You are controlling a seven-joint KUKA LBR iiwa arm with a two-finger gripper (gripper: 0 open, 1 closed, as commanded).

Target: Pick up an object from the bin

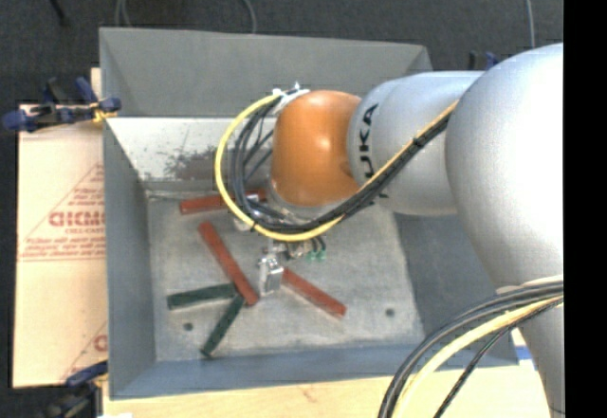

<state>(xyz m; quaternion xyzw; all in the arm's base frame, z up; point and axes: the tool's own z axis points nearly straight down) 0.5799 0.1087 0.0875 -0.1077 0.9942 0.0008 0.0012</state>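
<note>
My gripper hangs under the orange wrist cover, low over the middle of the bin floor. Its tip sits between two red flat sticks. One long red stick runs diagonally just to its left, its lower end almost under the tip. Another red stick lies just to the right, slanting down to the right. I cannot see anything held.
A third red stick lies near the back wall, partly under the cables. Two dark green sticks lie at the front left. A small green bit shows beside the wrist. The arm covers the bin's right side.
</note>
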